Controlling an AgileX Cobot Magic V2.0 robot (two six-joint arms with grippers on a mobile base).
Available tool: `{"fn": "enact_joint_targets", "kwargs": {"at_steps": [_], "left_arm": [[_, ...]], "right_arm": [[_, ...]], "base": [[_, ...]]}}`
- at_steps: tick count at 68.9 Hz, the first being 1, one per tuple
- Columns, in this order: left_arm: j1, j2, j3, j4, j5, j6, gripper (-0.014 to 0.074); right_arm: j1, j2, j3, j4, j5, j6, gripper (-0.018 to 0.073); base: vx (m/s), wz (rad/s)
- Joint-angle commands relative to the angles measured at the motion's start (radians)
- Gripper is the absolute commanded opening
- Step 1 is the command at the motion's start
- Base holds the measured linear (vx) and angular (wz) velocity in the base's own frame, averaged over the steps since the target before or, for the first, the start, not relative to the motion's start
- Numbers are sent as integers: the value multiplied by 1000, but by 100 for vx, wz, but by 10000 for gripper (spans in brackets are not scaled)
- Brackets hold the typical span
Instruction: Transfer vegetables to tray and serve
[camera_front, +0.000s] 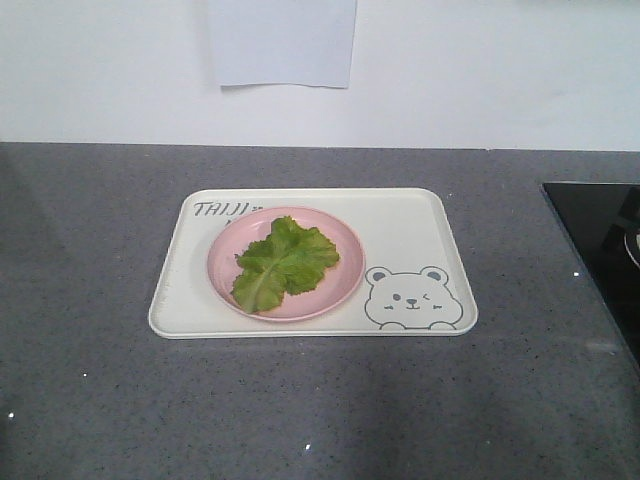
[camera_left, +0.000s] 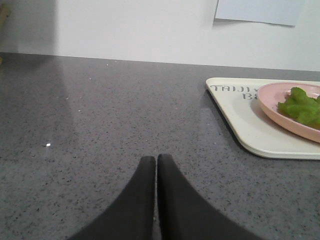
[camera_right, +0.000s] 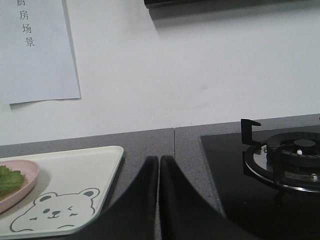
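Sitting low over the grey counter (camera_front: 90, 390), the left gripper (camera_left: 156, 162) has its two black fingers (camera_left: 137, 200) pressed tight together, and they hold nothing. It is near the left side of the tray (camera_left: 250, 132), but not touching it. The right gripper (camera_right: 159, 162) is squeezed shut too, with nothing in it, and it sits just past the right end of the tray, near the black stove (camera_right: 280, 160). In the front view no arm shows at all. The cream tray (camera_front: 410, 230) lies flat in the middle of the counter. A winking bear (camera_front: 410, 297) is drawn on its near right corner, and grey letters (camera_front: 222, 209) sit at its far left corner. A round pink plate (camera_front: 345, 255) rests on the left half of the tray. The green lettuce leaf (camera_front: 283, 262) lies on the plate, inside its rim. Farther back there is a white wall (camera_front: 480, 70) with a sheet of paper (camera_front: 283, 40) stuck on it.
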Motion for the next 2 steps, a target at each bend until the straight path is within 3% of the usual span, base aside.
{"fn": "enact_joint_targets", "kwargs": {"at_steps": [1, 2], "left_arm": [[3, -14, 26, -3, -71, -5, -6], [3, -14, 26, -3, -71, -5, -6]], "right_arm": [[-1, -7, 16, -11, -78, -7, -3], [-1, -7, 16, -11, -78, -7, -3]], "base": [[0, 0], [0, 0]]}}
